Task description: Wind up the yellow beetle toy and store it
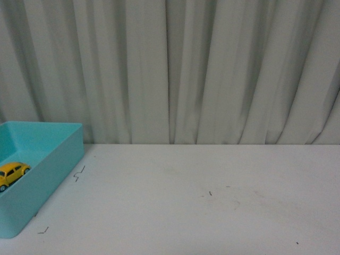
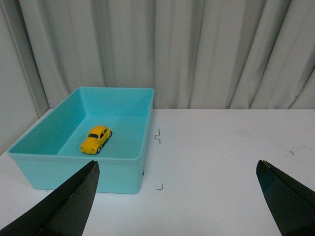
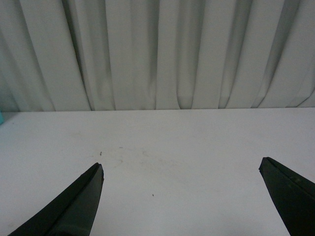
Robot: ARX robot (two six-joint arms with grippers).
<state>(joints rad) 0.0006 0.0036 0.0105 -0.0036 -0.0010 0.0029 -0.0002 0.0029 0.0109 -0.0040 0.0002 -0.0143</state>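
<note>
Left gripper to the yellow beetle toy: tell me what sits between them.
In the left wrist view, only the near wall of the teal bin stands between the open left gripper and the yellow beetle toy inside it.

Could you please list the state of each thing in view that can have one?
Beetle: upright on its wheels on the bin floor, not held.
Bin: open-topped, upright on the table, holding only the beetle.
Left tool: open, empty, apart from the bin.
Right tool: open, empty, over bare table.
Table: white, with a few small dark marks.
</note>
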